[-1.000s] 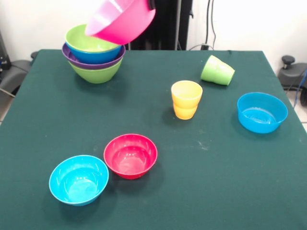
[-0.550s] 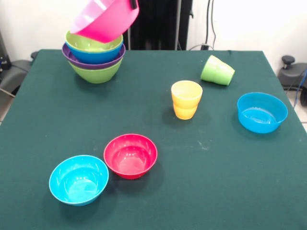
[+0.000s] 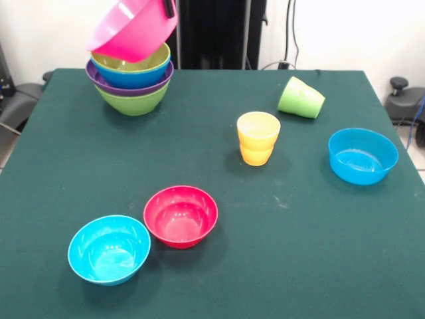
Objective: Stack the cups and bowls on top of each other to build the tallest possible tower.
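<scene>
Looked like a robotics lab or test room, not a home. A table [image 3: 199, 133] covered in dark green cloth filled most of the frame, set up as a work surface. Behind it at top centre stood a black column [image 3: 216, 33] against a plain white wall [image 3: 345, 26], with cables [image 3: 292, 40] hanging down the wall just right of it. At the right edge, beside the table, sat a black knob-topped stand [image 3: 400, 93] and a blue cable [image 3: 417, 123]. At the left edge were dark grey equipment parts [image 3: 16, 100], too cut off to identify. Bare light floor showed at both side edges, about mid-height. No furniture or decor of a living space.
</scene>
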Motion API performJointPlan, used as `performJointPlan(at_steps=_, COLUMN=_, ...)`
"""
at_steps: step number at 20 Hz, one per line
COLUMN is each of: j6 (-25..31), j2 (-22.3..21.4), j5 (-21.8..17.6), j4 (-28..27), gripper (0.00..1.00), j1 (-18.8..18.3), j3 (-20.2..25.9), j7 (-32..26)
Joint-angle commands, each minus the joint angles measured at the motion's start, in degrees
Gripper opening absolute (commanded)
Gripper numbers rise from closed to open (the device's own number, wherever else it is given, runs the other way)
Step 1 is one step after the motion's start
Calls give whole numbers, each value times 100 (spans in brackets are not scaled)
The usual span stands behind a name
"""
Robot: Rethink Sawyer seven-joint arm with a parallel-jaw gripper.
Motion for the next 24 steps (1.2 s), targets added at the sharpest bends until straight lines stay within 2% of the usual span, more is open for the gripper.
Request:
performJointPlan(at_steps=1, j6=-387, j2=436, j5=-548, j4=407, gripper=0, j1=-50, j3=465, j7=-923)
performJointPlan(at_steps=14, j6=-55, j2=61, j5=-415, j4=616, gripper=0, j1=-653, j3=1054, j7=-1020)
performJointPlan(at_steps=20, j6=126, j2=-275, j5=-207, j4=771, gripper=0, j1=-959, j3=1414, j7=-1109)
performJointPlan(at_steps=24, j6=179, j2=-223, j5=-295, j4=730, gripper=0, j1=-1066, j3=1487, j7=-1076)
